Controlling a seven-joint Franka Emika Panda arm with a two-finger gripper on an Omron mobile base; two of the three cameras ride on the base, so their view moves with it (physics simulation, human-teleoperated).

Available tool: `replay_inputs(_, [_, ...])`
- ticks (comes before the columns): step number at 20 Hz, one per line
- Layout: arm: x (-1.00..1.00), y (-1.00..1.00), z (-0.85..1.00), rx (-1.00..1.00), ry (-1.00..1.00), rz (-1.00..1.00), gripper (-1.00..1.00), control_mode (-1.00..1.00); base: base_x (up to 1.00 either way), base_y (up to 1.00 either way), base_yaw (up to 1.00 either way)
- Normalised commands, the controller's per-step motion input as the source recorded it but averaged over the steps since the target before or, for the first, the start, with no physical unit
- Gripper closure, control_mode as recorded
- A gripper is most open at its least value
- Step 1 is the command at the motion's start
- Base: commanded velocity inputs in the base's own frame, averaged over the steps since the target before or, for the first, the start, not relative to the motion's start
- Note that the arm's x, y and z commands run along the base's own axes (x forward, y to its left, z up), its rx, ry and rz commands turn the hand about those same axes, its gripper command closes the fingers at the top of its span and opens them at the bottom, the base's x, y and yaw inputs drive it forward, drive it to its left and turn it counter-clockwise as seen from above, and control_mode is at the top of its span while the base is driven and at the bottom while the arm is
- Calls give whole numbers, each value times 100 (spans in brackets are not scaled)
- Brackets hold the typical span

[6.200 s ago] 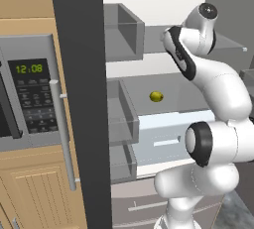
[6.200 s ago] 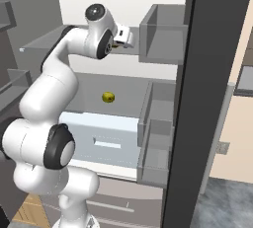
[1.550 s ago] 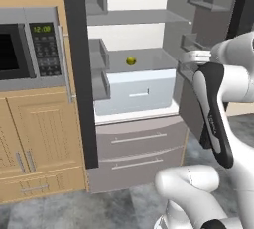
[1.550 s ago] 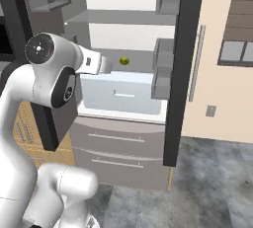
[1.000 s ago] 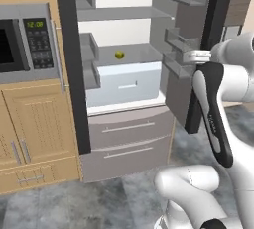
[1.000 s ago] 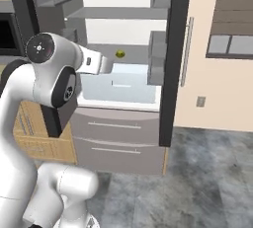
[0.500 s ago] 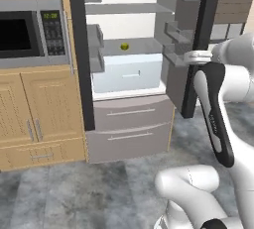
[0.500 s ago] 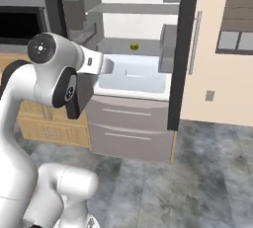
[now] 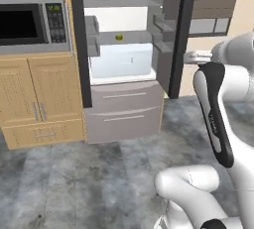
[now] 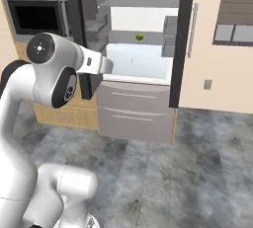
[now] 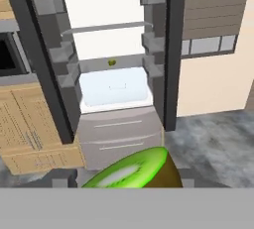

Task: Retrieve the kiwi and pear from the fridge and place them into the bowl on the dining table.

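Note:
A halved kiwi, green flesh and brown skin, sits between the fingertips of my gripper, which is shut on it. The hand looks toward the fridge from some way back. Both fridge doors stand open in the left base view and the right base view. A small yellow-green pear lies on the shelf above the pale drawer, also seen as the pear and pear. The bowl and the dining table are out of view.
A built-in microwave and wooden cabinets stand left of the fridge. Grey freezer drawers sit below it. The right door juts out beside a beige wall. Grey stone floor stretches between me and the fridge.
The whole picture has shifted: the base has backed away from the fridge, which now looks smaller and farther off. The arm keeps its pose; the pear stays on its shelf.

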Motion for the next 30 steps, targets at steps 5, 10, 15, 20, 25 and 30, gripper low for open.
replay_inputs(5, [0, 0, 0, 0, 0, 0, 100, 100, -26, -23, 43])
replay_inputs(10, [0, 0, 0, 0, 0, 0, 100, 100, 5, -32, 59])
replay_inputs(15, [0, 0, 0, 0, 0, 0, 100, 100, 10, -54, 63])
replay_inputs(20, [0, 0, 0, 0, 0, 0, 100, 100, 0, -69, 63])
replay_inputs(25, [0, 0, 0, 0, 0, 0, 100, 100, 0, -77, 59])
replay_inputs(30, [0, 0, 0, 0, 0, 0, 100, 100, 0, -64, 54])
